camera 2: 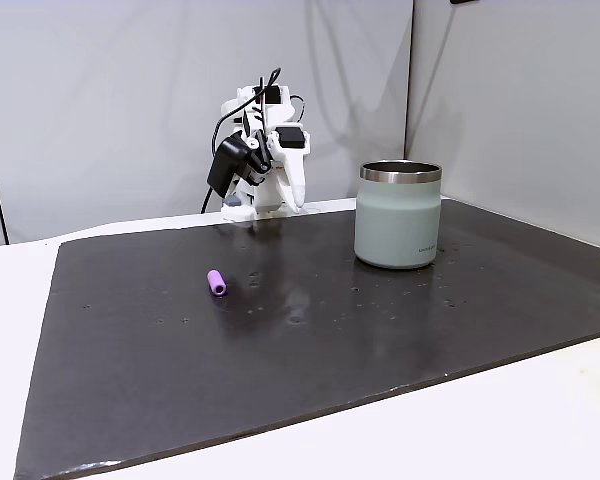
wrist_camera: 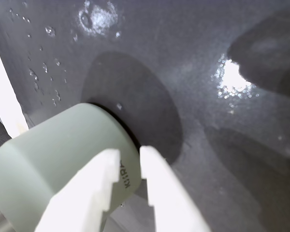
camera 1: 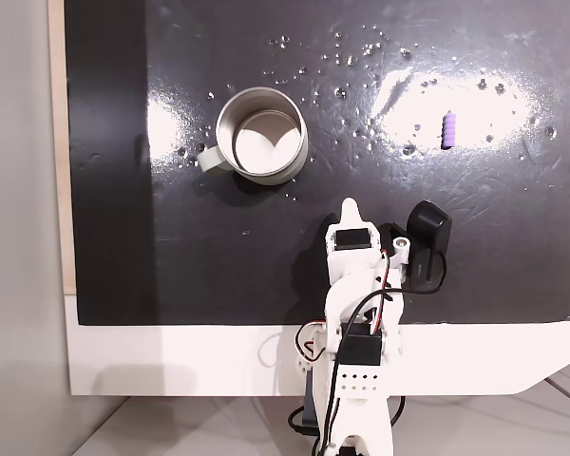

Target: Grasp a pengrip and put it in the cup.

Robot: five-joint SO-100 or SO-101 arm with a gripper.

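The cup (camera 1: 261,136), a round pale-green mug with a pale inside and a small handle on its left, stands upright on the black mat in a fixed view. In both fixed views the light-purple pengrip (camera 1: 447,131) lies on the mat far from the cup (camera 2: 398,215); in the side-on one the pengrip (camera 2: 216,283) lies to the cup's left. My gripper (camera 1: 350,207) is folded back over the arm's base, apart from both, and stands well behind the pengrip (camera 2: 299,203). In the wrist view its white fingers (wrist_camera: 101,193) are nearly together with nothing between them, the cup's wall (wrist_camera: 53,145) behind them.
The black mat (camera 1: 171,247) covers most of the white table (camera 1: 171,361). Shiny specks (camera 1: 361,47) dot the mat's far part. A black wrist camera (camera 1: 426,233) sits beside the arm. Walls stand close behind the arm and to the cup's right in the side-on fixed view.
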